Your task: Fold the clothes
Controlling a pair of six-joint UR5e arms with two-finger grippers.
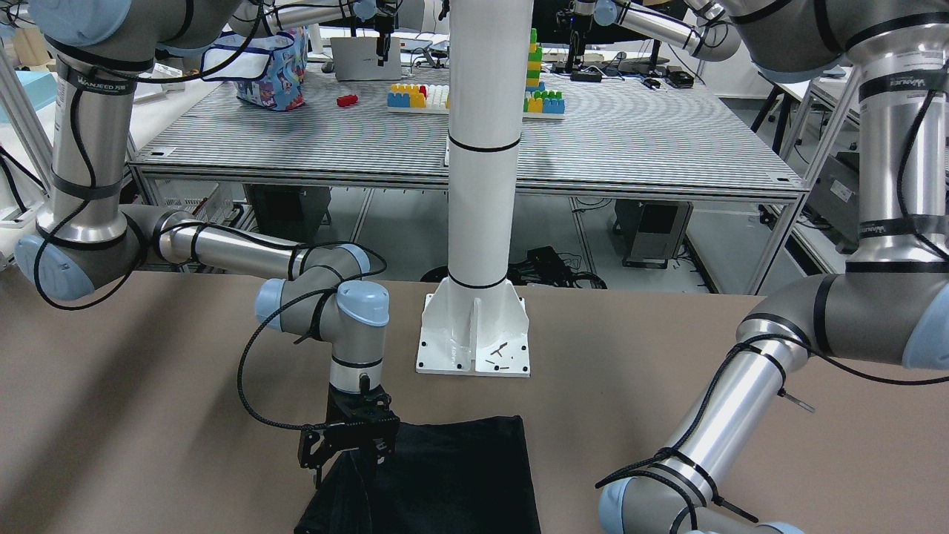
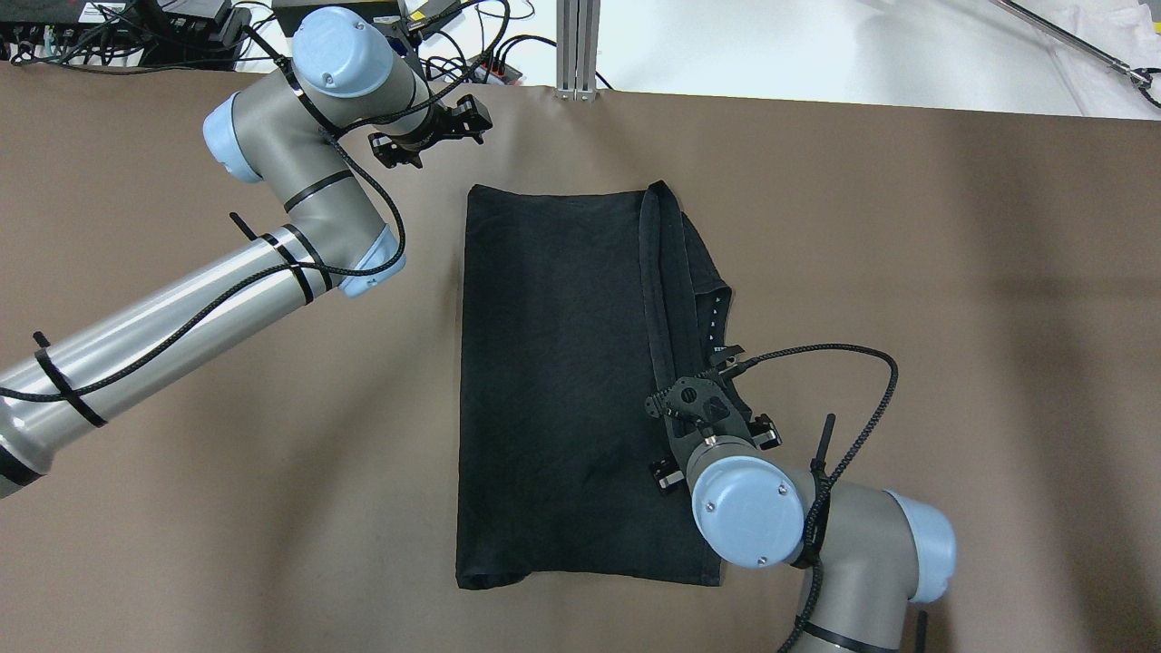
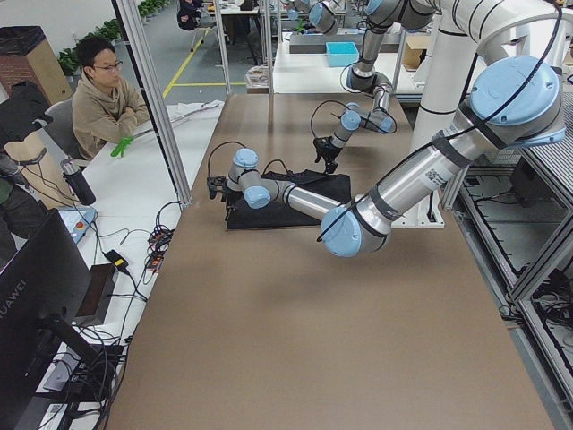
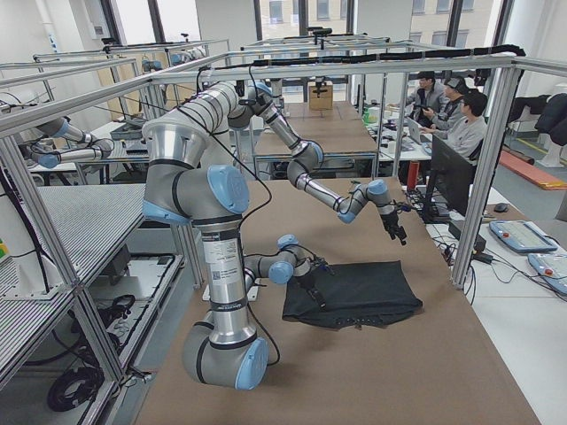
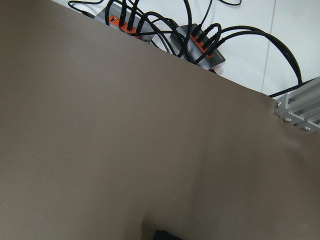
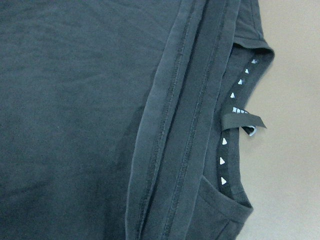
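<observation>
Flat on the brown counter, at its middle and near the white pillar's base, a black garment, a tall rectangle from overhead. Along its side toward the robot's right, a folded-over strip of double-stitched hem running most of the length. Beside that strip, a neckline lined with small white triangles, and a small dark tag sticking out. Low over that same edge, pointing down, the right end effector. Fingers open, not clenched on the cloth. Under it, in the front-facing view, fabric lying flat, with a folded-over strip. Well apart from the garment, past its far left corner and near the counter's far edge, the left end effector, above bare counter. Fingers spread wide. From the left wrist camera, only bare counter, then beyond its edge 2 orange-and-grey hubs thick with black cables and an aluminium post. On the operators' side, a seated person at a white desk. Behind the pillar, a striped table carrying coloured building blocks and a patterned bag.
</observation>
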